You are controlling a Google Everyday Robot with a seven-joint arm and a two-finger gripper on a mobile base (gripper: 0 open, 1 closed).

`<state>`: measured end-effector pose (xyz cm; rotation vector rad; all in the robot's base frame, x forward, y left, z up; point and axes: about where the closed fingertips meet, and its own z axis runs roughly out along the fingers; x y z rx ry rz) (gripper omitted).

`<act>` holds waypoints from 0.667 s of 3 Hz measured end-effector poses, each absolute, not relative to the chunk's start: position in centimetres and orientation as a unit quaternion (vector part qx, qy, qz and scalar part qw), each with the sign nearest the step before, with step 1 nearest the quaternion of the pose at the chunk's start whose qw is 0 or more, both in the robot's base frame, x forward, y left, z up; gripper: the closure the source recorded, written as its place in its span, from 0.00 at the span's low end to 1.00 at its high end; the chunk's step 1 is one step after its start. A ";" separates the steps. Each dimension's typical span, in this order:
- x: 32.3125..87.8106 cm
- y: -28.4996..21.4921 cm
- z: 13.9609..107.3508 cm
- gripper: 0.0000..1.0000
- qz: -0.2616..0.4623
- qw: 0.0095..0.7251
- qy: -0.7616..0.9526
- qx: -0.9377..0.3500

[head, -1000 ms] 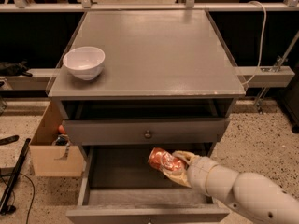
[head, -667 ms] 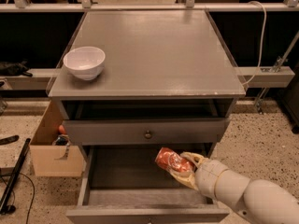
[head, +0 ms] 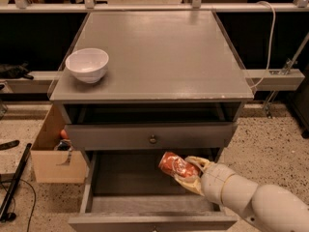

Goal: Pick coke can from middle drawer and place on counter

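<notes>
My gripper (head: pixel 189 172) is shut on the coke can (head: pixel 175 165), a red-orange can with white lettering, lying on its side in the fingers. It hangs above the right part of the open middle drawer (head: pixel 145 187), clear of the dark floor, just below the drawer front with the round knob (head: pixel 152 139). My white arm (head: pixel 251 199) comes in from the lower right. The grey counter (head: pixel 159 57) lies above, flat and broad.
A white bowl (head: pixel 87 65) stands on the counter's left front corner. A cardboard box (head: pixel 54 151) sits on the floor left of the cabinet. A white cable (head: pixel 268 42) hangs at the right. A rail runs along the back.
My gripper has moved slightly to the right and up with the can, staying over the open drawer.
</notes>
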<state>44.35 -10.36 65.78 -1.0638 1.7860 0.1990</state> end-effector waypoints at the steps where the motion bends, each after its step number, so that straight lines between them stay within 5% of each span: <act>1: 45.7 -10.2 70.0 1.00 0.057 0.523 0.716 -0.458; 2: 47.9 -9.9 78.1 1.00 0.026 0.554 0.681 -0.478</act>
